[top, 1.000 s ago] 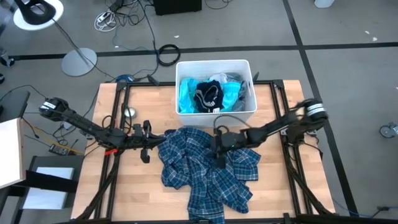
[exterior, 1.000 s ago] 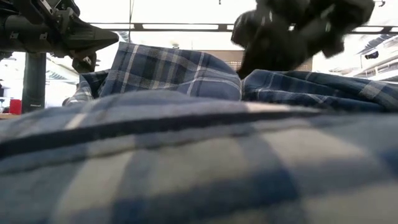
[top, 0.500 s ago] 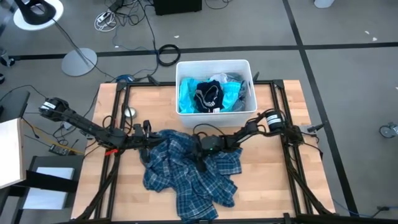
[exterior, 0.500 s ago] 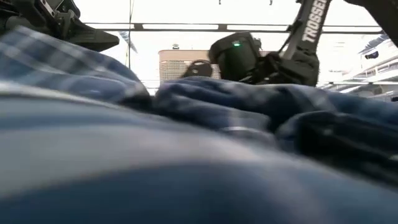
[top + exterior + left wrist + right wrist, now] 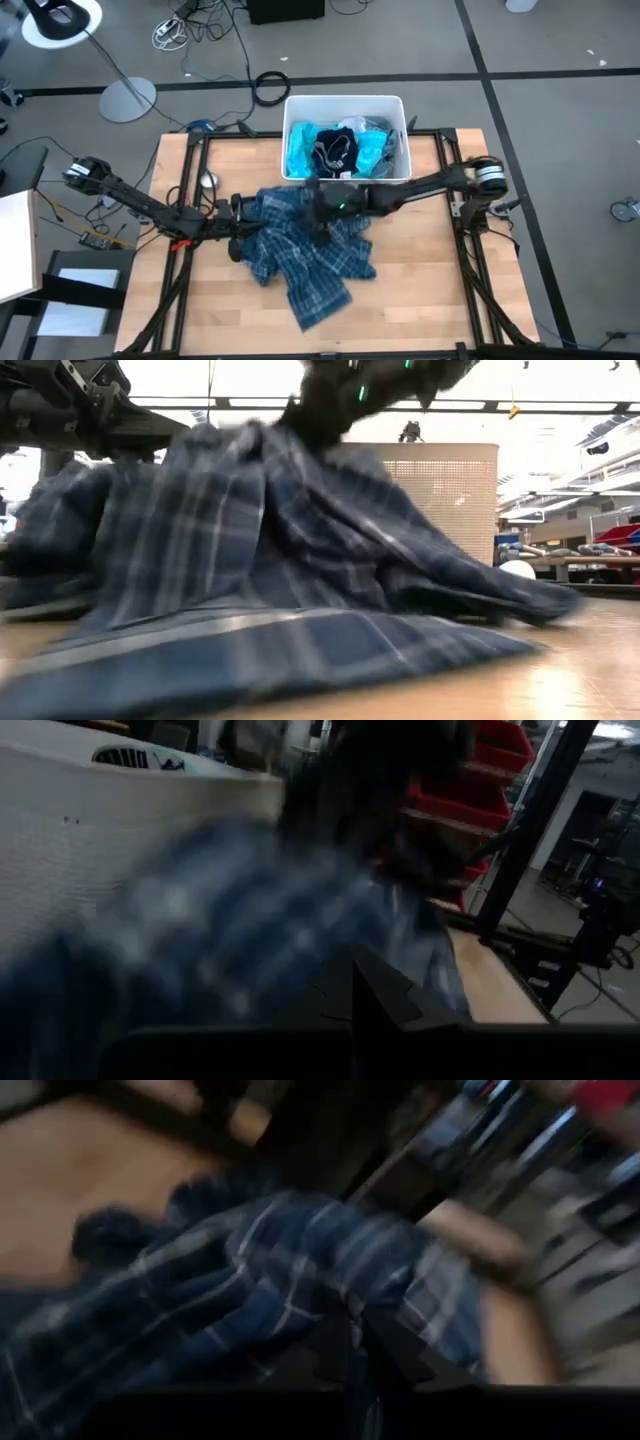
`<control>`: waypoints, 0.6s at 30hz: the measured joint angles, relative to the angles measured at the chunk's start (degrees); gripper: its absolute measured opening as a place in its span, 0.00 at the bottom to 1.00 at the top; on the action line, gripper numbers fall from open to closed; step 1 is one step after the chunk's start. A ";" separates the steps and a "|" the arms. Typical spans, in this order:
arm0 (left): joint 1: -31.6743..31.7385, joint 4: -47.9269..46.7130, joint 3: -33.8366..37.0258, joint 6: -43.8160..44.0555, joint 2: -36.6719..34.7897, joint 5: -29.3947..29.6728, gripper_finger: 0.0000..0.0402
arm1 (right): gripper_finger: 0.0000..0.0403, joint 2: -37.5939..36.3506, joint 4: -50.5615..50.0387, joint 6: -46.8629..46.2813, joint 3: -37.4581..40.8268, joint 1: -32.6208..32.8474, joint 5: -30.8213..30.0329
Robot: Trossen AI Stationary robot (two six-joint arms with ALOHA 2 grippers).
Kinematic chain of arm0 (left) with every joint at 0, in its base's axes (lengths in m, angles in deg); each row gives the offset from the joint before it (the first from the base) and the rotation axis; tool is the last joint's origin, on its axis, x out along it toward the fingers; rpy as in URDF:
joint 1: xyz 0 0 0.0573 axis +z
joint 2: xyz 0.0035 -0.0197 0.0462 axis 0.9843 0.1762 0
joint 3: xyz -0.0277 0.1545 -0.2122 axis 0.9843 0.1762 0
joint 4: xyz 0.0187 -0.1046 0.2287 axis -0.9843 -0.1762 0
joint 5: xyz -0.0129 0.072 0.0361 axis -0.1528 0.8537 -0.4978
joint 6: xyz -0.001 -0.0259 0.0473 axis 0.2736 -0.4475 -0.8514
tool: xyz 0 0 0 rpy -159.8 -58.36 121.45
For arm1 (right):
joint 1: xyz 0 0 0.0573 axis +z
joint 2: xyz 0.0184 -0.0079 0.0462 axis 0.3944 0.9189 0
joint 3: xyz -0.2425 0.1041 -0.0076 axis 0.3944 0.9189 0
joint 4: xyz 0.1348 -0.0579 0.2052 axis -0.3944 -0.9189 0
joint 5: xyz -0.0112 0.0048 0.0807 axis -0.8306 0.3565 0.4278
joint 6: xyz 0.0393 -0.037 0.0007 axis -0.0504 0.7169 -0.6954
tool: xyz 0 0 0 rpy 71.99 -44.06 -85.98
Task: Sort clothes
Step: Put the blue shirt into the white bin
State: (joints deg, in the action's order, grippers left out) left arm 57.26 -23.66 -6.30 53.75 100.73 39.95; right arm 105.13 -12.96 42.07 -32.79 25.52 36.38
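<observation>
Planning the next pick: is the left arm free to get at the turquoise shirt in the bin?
Probably not: the left claw sits at the plaid shirt, and the right arm crosses in front of the white bin holding the turquoise shirt.

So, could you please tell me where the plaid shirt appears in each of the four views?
High view: plaid shirt at table centre, just in front of the white bin.
Low view: it fills the left and middle, tented up.
Left wrist view: blurred blue mass across the middle.
Right wrist view: across the centre.
Shared landmark: the wooden table.
</observation>
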 joint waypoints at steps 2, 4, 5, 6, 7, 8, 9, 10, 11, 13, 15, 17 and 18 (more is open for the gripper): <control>0.00 0.49 -0.04 0.01 -0.02 0.31 0.00 | 0.03 -4.41 -0.23 3.84 -1.62 -0.41 -1.88; 0.00 0.52 -0.02 0.02 -0.02 0.42 0.00 | 0.03 -8.33 0.40 7.83 -3.59 -1.09 -3.95; 0.00 0.55 -0.02 -0.01 -0.02 0.49 0.00 | 0.03 -9.99 0.58 9.55 -4.63 -1.57 -4.83; 0.00 0.55 -0.02 -0.01 -0.02 0.55 0.00 | 0.03 -11.15 0.43 11.03 -5.91 -2.26 -5.37; 0.00 0.57 -0.04 -0.01 -0.02 0.57 0.00 | 0.03 -12.21 0.33 12.24 -7.27 -3.13 -5.79; 0.00 0.47 -0.03 -0.03 -0.02 0.61 0.00 | 0.03 -13.28 -0.05 13.38 -8.55 -4.13 -5.97; 0.00 0.68 -0.02 -0.07 -0.02 0.83 0.00 | 0.03 -13.93 -0.17 14.56 -10.12 -5.24 -6.01; 0.01 0.88 -0.08 -0.09 -0.02 1.05 0.00 | 0.03 -14.49 0.07 15.69 -11.86 -6.44 -6.03; 0.02 0.91 -0.09 -0.09 -0.07 1.25 0.00 | 0.03 -15.11 -0.01 16.59 -13.32 -7.73 -6.11; 0.03 0.97 -0.12 -0.14 -0.07 1.50 0.00 | 0.03 -15.52 0.15 17.29 -16.94 -10.47 -6.17; -0.02 -0.24 0.03 -0.16 0.01 1.34 0.00 | 0.03 -15.60 0.95 17.44 -20.51 -13.33 -6.84; -0.02 -0.64 0.04 -0.14 0.06 1.21 0.00 | 0.03 -15.66 1.27 17.42 -24.16 -16.17 -7.22; 0.00 -0.49 0.02 -0.15 -0.02 1.25 0.00 | 0.03 -15.62 1.45 17.42 -25.74 -17.41 -7.28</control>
State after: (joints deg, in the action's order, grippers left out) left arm 57.26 -24.15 -6.27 53.60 100.71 41.20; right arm 89.51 -11.51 59.49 -58.53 8.12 29.10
